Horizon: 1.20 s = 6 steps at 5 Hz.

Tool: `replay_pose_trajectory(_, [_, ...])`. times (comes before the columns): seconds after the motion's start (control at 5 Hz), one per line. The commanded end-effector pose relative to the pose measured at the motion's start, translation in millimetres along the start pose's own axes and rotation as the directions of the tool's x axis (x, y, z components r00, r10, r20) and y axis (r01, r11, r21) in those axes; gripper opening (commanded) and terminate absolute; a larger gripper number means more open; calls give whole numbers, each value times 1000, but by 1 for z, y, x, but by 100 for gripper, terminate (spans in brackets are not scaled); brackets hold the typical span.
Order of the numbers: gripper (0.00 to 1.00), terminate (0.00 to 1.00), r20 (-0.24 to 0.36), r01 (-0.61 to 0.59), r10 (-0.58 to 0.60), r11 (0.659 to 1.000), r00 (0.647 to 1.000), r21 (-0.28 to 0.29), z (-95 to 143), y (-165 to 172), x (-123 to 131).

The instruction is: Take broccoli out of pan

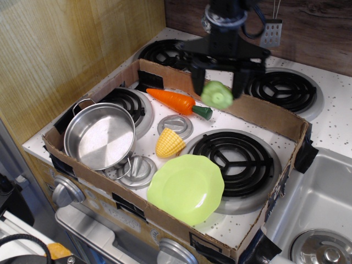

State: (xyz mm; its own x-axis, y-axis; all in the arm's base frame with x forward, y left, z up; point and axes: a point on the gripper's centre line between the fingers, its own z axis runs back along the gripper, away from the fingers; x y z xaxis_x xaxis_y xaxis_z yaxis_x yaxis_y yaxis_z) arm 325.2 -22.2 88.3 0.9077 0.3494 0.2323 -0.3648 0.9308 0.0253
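The pale-green lumpy broccoli hangs in the air between the black fingers of my gripper, which is shut on it. It is above the far cardboard wall, over the back of the right front burner. The shiny steel pan with wire loop handles stands empty on the left front burner, far to the left of the gripper.
A cardboard box wall rings the stove top. Inside lie an orange carrot, a yellow corn, a lime-green plate and two metal stove knobs. A sink is at the right.
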Motion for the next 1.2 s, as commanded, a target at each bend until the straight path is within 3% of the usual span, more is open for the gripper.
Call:
replay_pose_trajectory(0.0, [0, 0, 95, -38, 47, 995, 994, -91, -19, -31, 0])
replay_pose_trajectory(0.6, [0, 0, 209, -44, 75, 988, 975, -149, -36, -57, 12])
replay_pose_trajectory(0.8, [100, 0, 215, -41, 72, 988, 974, -148, -37, -58, 14])
replay_pose_trajectory(1.0, [100, 0, 222, -31, 63, 989, 973, -146, -34, -56, 14])
